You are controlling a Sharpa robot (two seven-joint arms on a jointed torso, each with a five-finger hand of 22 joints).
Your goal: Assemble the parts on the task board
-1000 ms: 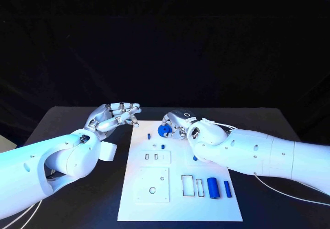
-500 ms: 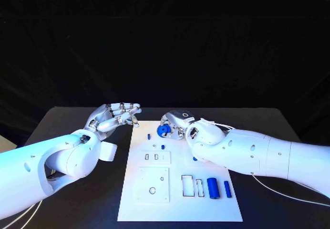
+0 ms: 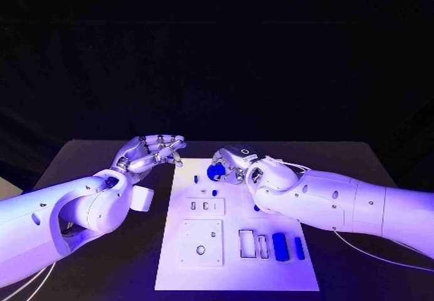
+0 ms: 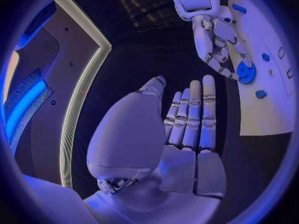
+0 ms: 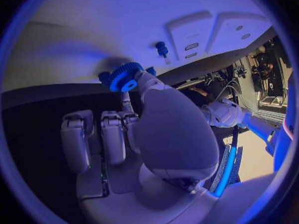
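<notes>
- The right robot hand (image 3: 243,164) covers a small part of the blue gear (image 3: 216,170) in the head view.
- The right forearm hides part of the task board (image 3: 231,263).

Gear (image 3: 216,170) on task board (image 3: 231,266) far end; cylinders (image 3: 280,246) near end.

White plastic task board (image 3: 237,263) near half open; far end crowded by right hand (image 3: 237,164) (holding blue toothed gear (image 3: 216,170))

No text, label or number can be read anywhere.
</notes>
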